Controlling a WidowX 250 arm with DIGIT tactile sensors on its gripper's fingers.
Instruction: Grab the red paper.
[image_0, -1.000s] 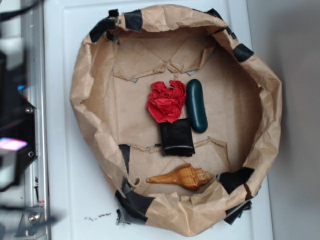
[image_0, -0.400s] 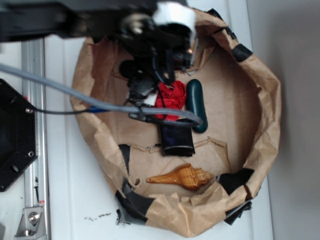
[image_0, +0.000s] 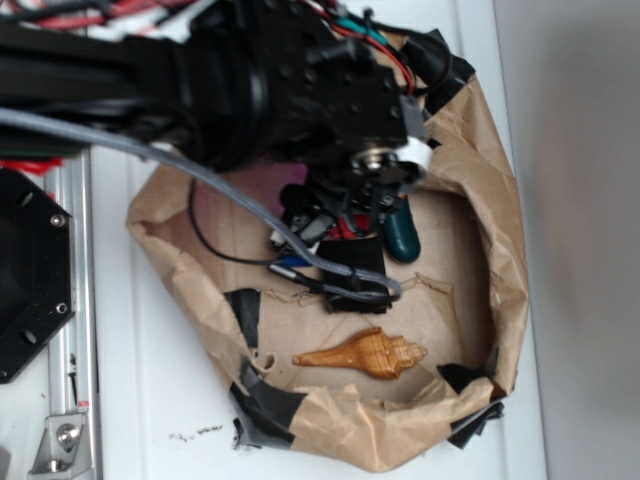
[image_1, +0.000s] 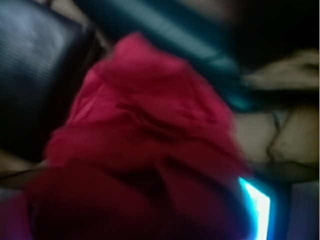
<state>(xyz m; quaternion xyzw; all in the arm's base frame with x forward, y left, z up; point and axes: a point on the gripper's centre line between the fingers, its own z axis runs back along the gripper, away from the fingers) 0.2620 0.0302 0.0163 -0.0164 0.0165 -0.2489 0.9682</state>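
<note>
The red paper (image_1: 145, 130) fills most of the wrist view, wrinkled, blurred and very close to the camera. In the exterior view only a sliver of the red paper (image_0: 346, 229) peeks out beneath the black arm. My gripper (image_0: 342, 214) points down right over the wad, in the middle of the brown paper nest. Its fingers are covered by the wrist body from outside and do not show in the wrist view, so whether they are open or shut cannot be read.
A dark green oblong case (image_0: 403, 233) lies just right of the wad, and a black box (image_0: 358, 272) sits just in front of it. A brown seashell (image_0: 366, 355) rests nearer the front. The crumpled brown paper wall (image_0: 503, 270) with black tape rings everything.
The arm has swung further in and dropped onto the red paper, now hiding nearly all of it. The nest's back wall has been pressed inward under the arm.
</note>
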